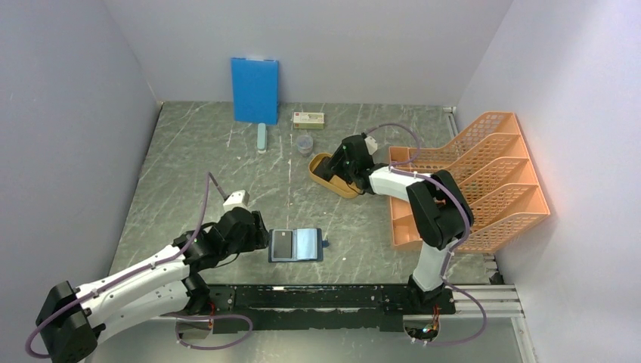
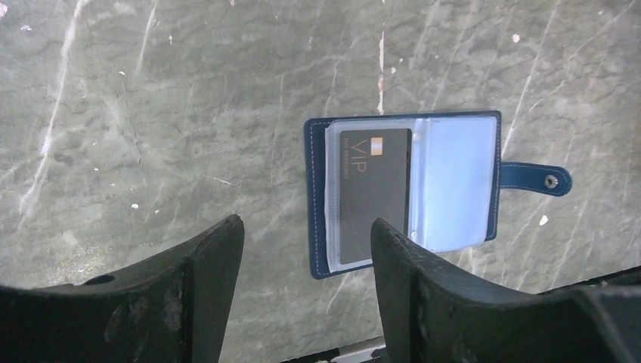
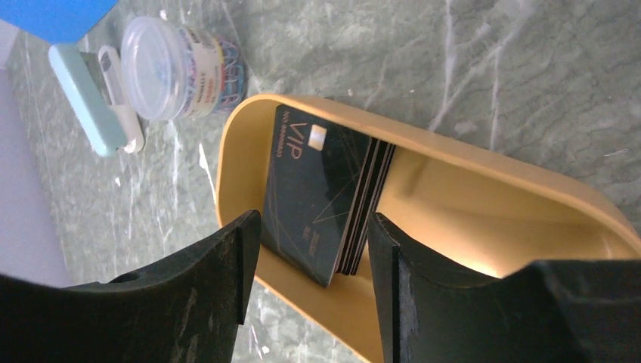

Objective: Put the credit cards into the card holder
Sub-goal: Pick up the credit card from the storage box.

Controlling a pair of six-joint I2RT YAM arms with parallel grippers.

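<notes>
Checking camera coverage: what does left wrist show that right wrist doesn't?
Only left wrist: the open card holder, one black card in its clear sleeve, clasp tab out to the side, left gripper open near it. Only right wrist: the yellow tray with a stack of black cards, a tub of paper clips beside it, right gripper open over the stack. Both: the marble table.

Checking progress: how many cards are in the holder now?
1: a black VIP card in the holder, on the side away from the clasp. Others could hide behind it; a stack lies in the tray.
</notes>
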